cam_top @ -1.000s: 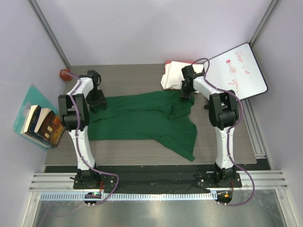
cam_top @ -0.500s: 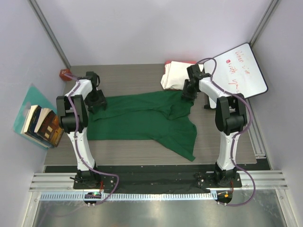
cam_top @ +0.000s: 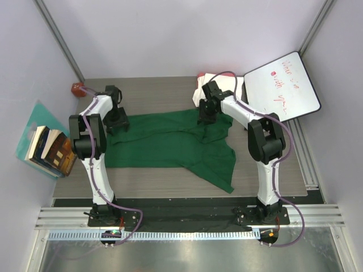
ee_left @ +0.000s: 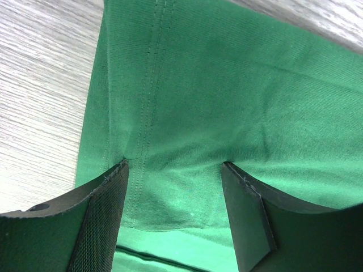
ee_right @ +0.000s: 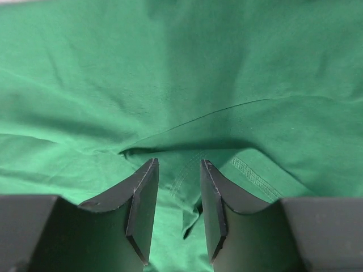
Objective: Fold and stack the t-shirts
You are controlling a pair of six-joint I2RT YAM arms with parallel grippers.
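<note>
The dark green t-shirt (cam_top: 170, 141) lies spread across the table, one part trailing toward the near right. My left gripper (cam_top: 116, 120) stands open at the shirt's far left edge. In the left wrist view its fingers straddle the stitched hem (ee_left: 148, 113), gripper (ee_left: 176, 165). My right gripper (cam_top: 205, 113) is over the shirt's far edge, right of centre. It is open, with a fold of green cloth (ee_right: 187, 147) lying between the fingers, gripper (ee_right: 179, 162). The cream-white folded t-shirt (cam_top: 211, 85) sits at the back, just beyond the right gripper, with a red-pink cloth edge (cam_top: 202, 75) behind it.
A white whiteboard with red writing (cam_top: 281, 85) leans at the back right. Books (cam_top: 50, 148) lie on a teal sheet outside the table's left edge. A small red object (cam_top: 75, 88) sits at the back left corner.
The right gripper has moved left from the shirt's far right corner to a spot over its far edge, and its jaws have parted. The left gripper has opened a little wider in place.
</note>
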